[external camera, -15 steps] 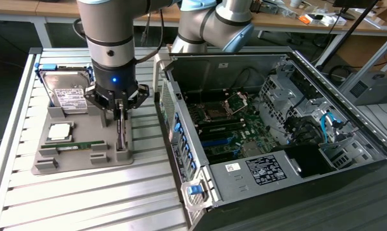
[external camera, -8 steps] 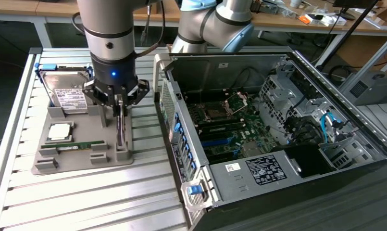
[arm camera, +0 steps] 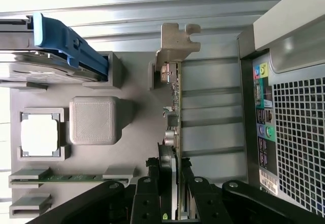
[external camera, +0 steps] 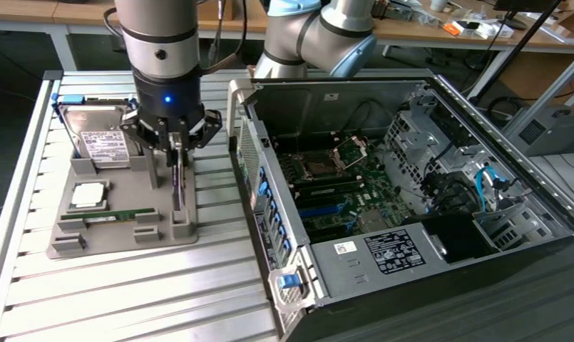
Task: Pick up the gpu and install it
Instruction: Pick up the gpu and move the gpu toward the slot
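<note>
Roughly by size: ribbed alu table (external camera: 125, 299), long parallel slats, carries everything. On it, at the exterior view's right, sits an open PC case (external camera: 411, 278), black sheet metal w/ a perforated rear grille, mobo (external camera: 329, 192) flat inside. At the exterior view's left is a matte grey printed tray (external camera: 115, 187), all blocky slots & posts. Arm (external camera: 158, 43), a smooth silver tube w/ black wrist, hangs straight down over the tray. HDD (external camera: 104, 146), boxy silver w/ white label, is propped in the tray's far slot. The gpu (arm camera: 175, 99) stands on edge in the tray's slots on the case side: thin dark green PCB, pale stepped metal bracket (arm camera: 176, 41) at one end. Gripper (arm camera: 170, 172) is clamped on the gpu, black fingers pressing both faces nr the middle of the card's length. CPU (external camera: 88, 194), square & pale, sits in its pocket; narrow green RAM (external camera: 115, 214) lies just beside it.
</note>
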Tool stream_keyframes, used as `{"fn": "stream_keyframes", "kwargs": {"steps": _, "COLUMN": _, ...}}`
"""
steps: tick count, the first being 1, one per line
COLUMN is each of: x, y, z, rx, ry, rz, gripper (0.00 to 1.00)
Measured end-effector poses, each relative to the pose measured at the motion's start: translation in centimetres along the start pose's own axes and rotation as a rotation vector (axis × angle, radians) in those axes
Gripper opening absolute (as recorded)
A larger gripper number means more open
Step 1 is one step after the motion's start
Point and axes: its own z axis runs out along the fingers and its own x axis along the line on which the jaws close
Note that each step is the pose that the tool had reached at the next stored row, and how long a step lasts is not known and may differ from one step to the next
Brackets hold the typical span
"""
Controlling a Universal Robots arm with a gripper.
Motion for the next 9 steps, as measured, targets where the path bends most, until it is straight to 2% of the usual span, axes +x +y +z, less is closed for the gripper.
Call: {"fn": "stream_keyframes", "kwargs": {"steps": 9, "x": 0.0, "y": 0.07, "z": -1.5, "rx": 0.0001, "ry": 0.0001, "rz": 0.0, "gripper": 0.27}}
